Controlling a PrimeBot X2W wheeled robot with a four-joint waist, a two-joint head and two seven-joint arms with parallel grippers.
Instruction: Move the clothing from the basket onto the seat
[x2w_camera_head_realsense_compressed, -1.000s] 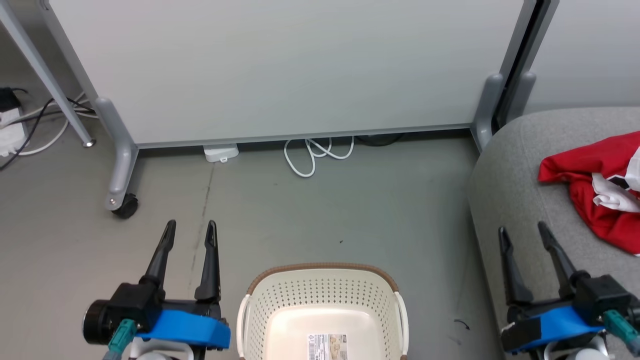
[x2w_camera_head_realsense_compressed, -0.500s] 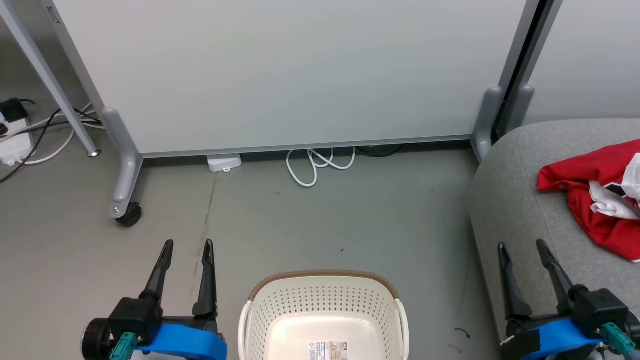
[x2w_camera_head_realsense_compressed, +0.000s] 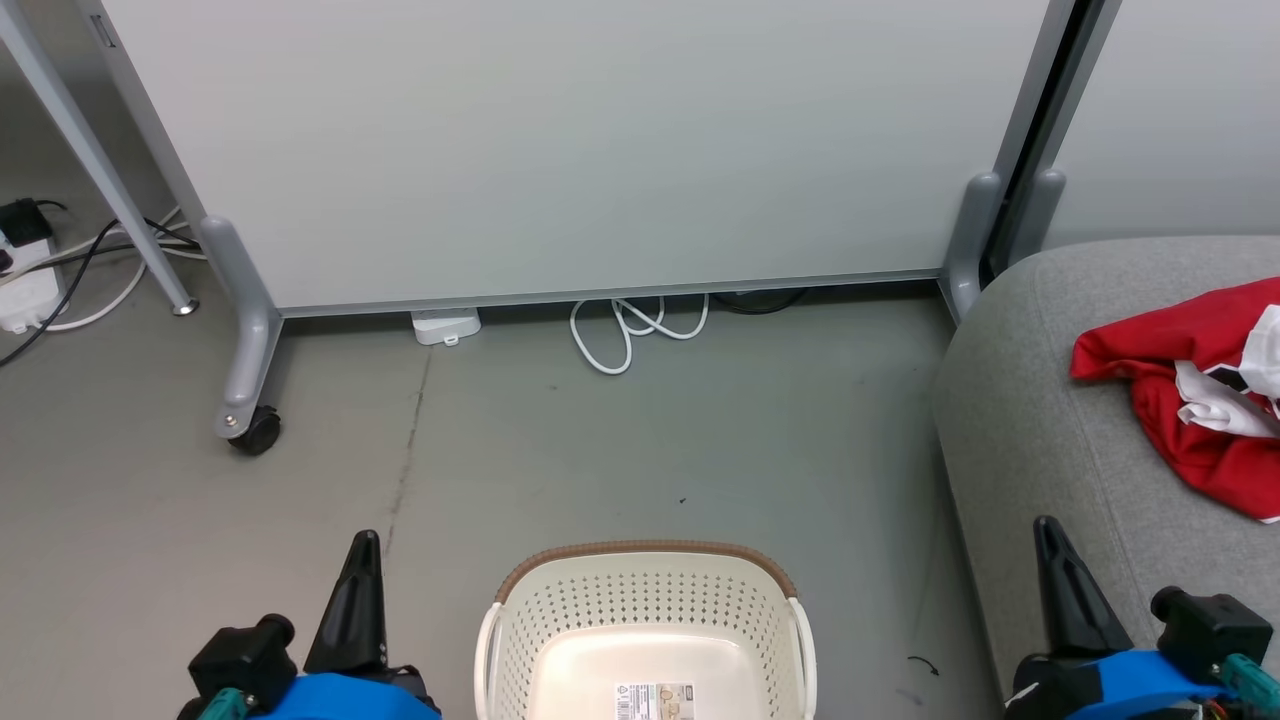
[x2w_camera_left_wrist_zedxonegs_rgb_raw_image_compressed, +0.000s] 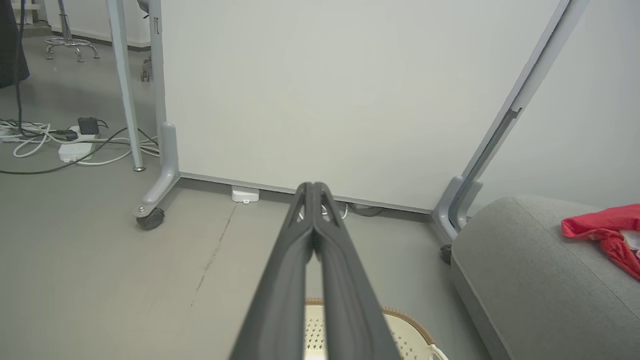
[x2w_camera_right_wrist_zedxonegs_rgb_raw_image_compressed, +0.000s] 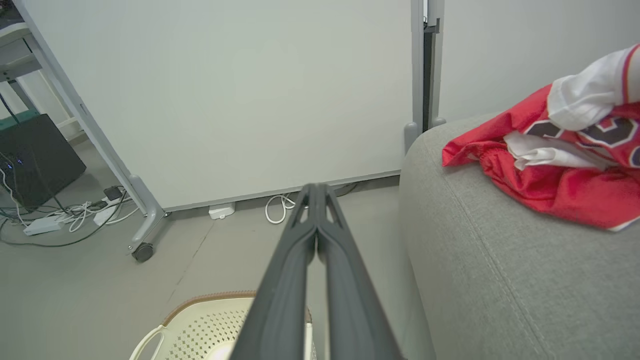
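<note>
Left gripper (x2w_camera_head_realsense_compressed: 364, 545): low at the head view's lower left, just beside the basket's left wall and apart from it; in the left wrist view its two dark fingers (x2w_camera_left_wrist_zedxonegs_rgb_raw_image_compressed: 297, 235) lie pressed together to the tip, with nothing between them
Right gripper (x2w_camera_head_realsense_compressed: 1047, 528): low at the lower right, seen against the seat's left edge; its fingers (x2w_camera_right_wrist_zedxonegs_rgb_raw_image_compressed: 297, 240) also meet along their length and hold nothing
Clothing (x2w_camera_head_realsense_compressed: 1175, 365): a crumpled red heap with white trim and dark lettering, lying on the seat's top at the head view's right edge, set back from the rounded side
Basket (x2w_camera_head_realsense_compressed: 645, 549): on the floor between the two grippers, brown rim toward the panel, its pale inner bottom and label (x2w_camera_head_realsense_compressed: 655, 698) showing
Seat (x2w_camera_head_realsense_compressed: 1035, 430): grey upholstery whose rounded corner comes just beside the panel's right foot; a strip of floor lies between its side and the basket's right handle
Floor (x2w_camera_head_realsense_compressed: 650, 440): a broad grey stretch runs from the basket's far rim to the panel's lower edge
Panel (x2w_camera_head_realsense_compressed: 600, 150): a white partition standing across the far side, its left foot on a caster (x2w_camera_head_realsense_compressed: 255, 433)
Cables: a white loop (x2w_camera_head_realsense_compressed: 625, 335) and a small white box (x2w_camera_head_realsense_compressed: 445, 326) sit tight under the panel's edge; a power strip (x2w_camera_head_realsense_compressed: 25, 300) with leads lies at the far left, well apart from the basket
</note>
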